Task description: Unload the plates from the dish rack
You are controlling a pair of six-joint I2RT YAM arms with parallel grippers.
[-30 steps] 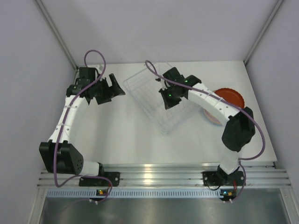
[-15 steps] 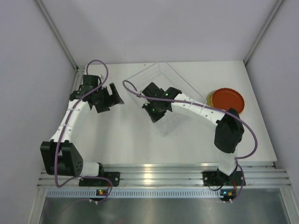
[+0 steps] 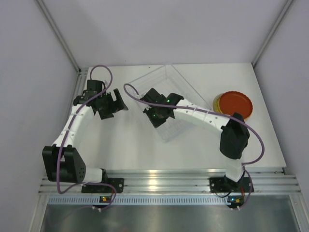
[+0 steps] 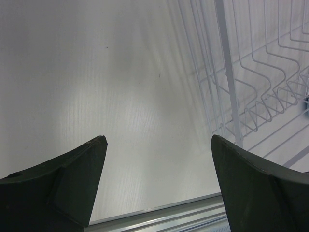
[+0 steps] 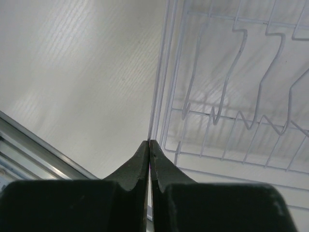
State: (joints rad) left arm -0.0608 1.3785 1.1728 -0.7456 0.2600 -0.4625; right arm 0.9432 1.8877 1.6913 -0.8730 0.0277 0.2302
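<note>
Since the dish rack point(image 3: 186, 86) at frame centre looks empty and the plates point(image 3: 235, 104) sit stacked on the bench point(image 3: 130, 142) at right, unloading seems done — right claw point(image 5: 149, 143) pinches its rim, left claw point(image 4: 159, 140) spread

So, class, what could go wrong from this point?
The right gripper is pinched shut on the thin rim of the dish rack; the rack could slip free or tilt if dragged. The right arm lies close to the stacked plates, so a swing back might knock them.
</note>
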